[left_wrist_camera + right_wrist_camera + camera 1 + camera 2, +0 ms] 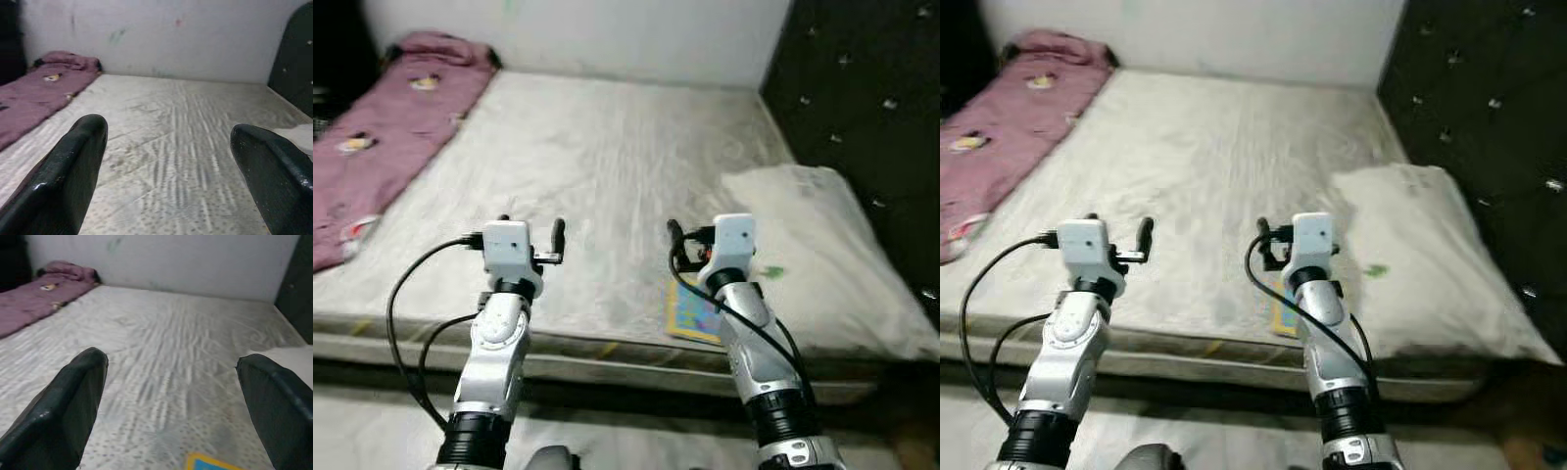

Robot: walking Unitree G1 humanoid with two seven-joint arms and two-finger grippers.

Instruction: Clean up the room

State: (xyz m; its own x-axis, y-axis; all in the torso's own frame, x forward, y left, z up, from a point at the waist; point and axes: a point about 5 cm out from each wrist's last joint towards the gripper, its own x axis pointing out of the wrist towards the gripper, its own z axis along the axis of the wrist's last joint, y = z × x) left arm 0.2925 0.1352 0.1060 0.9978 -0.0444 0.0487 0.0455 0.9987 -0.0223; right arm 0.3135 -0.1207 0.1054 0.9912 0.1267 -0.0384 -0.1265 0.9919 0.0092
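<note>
A bare whitish mattress [597, 166] lies before me. My left gripper [530, 225] and right gripper [710, 230] hover side by side over its near edge, both open and holding nothing. In the left wrist view the two black fingers [73, 166] stand wide apart over the sheet; the right wrist view has the same wide gap between its fingers [68, 406]. A flat yellow and blue book [690, 313] lies on the mattress just under my right wrist, its corner visible as the book [210, 462]. A rumpled pink blanket [382, 137] runs along the bed's left side.
A white pillow [813, 255] lies at the right with a small green mark [771, 271] on it. A black tufted headboard [862, 98] stands along the right, a pale wall [607, 29] at the far end. The bed's front edge [607, 357] is right below my arms.
</note>
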